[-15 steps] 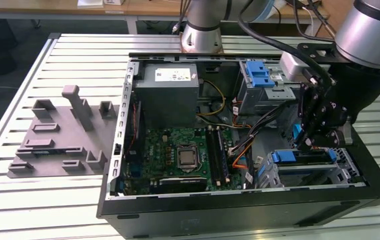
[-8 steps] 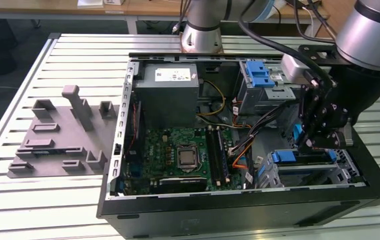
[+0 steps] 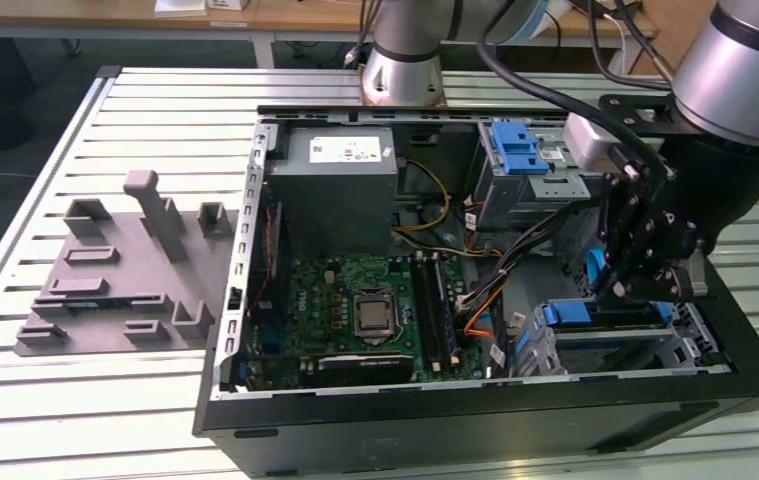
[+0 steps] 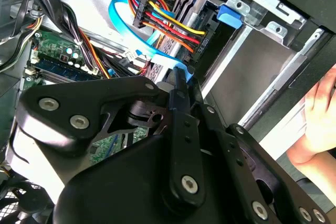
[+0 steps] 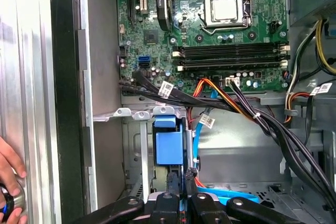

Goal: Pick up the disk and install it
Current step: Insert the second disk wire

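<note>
PC case (image 3: 486, 420) lies open on the slatted surface (image 3: 126, 400), near its front edge. Risk, imo: cable bundle (image 5: 252, 114) runs just beside the bay, could snag or block the disk (image 5: 169, 148) seating. Gripper (image 3: 635, 285) is down in the case's front corner, closed on the disk's blue frame, partway into the bay.
</note>
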Controlling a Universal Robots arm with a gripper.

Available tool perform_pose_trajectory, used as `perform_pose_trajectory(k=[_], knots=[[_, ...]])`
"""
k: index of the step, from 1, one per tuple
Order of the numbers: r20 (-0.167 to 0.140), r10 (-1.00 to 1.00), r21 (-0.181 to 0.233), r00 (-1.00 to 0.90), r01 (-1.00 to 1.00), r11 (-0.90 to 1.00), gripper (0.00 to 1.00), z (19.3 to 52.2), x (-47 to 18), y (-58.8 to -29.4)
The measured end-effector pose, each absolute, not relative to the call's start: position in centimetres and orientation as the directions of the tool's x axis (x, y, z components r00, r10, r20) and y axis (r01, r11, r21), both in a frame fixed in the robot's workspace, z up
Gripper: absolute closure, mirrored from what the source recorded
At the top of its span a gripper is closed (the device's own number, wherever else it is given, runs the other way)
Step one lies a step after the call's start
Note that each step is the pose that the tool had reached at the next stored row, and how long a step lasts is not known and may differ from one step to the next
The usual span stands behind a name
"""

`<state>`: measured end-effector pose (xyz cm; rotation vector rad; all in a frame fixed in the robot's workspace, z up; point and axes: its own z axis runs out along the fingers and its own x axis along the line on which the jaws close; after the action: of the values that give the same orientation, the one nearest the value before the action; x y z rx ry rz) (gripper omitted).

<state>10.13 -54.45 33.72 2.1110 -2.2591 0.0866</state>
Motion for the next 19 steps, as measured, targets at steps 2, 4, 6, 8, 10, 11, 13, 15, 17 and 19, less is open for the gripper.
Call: perform_pose_trajectory(k=[2, 4, 6, 8, 10, 11, 13, 15, 17, 19], knots=[[0.073, -0.995, -0.008, -0.068, -0.998, 0.067, 0.84, 33.69, 10.14, -54.48], [0.074, -0.995, -0.008, -0.068, -0.998, 0.067, 0.84, 33.67, 10.15, -54.5], [0.074, -0.995, -0.008, -0.068, -0.998, 0.067, 0.84, 33.61, 10.18, -54.51], [0.073, -0.995, -0.008, -0.068, -0.998, 0.067, 0.84, 33.55, 10.24, -54.52], [0.073, -0.995, -0.008, -0.068, -0.998, 0.067, 0.84, 33.49, 10.27, -54.54], [0.073, -0.995, -0.008, -0.068, -0.998, 0.068, 0.84, 33.46, 10.28, -54.54], [0.073, -0.995, -0.008, -0.068, -0.998, 0.067, 0.84, 33.42, 10.29, -54.56], [0.073, -0.995, -0.008, -0.068, -0.998, 0.067, 0.84, 33.37, 10.29, -54.59], [0.073, -0.995, -0.008, -0.068, -0.998, 0.067, 0.84, 33.34, 10.3, -54.6], [0.073, -0.995, -0.008, -0.068, -0.998, 0.067, 0.84, 33.33, 10.3, -54.61]])
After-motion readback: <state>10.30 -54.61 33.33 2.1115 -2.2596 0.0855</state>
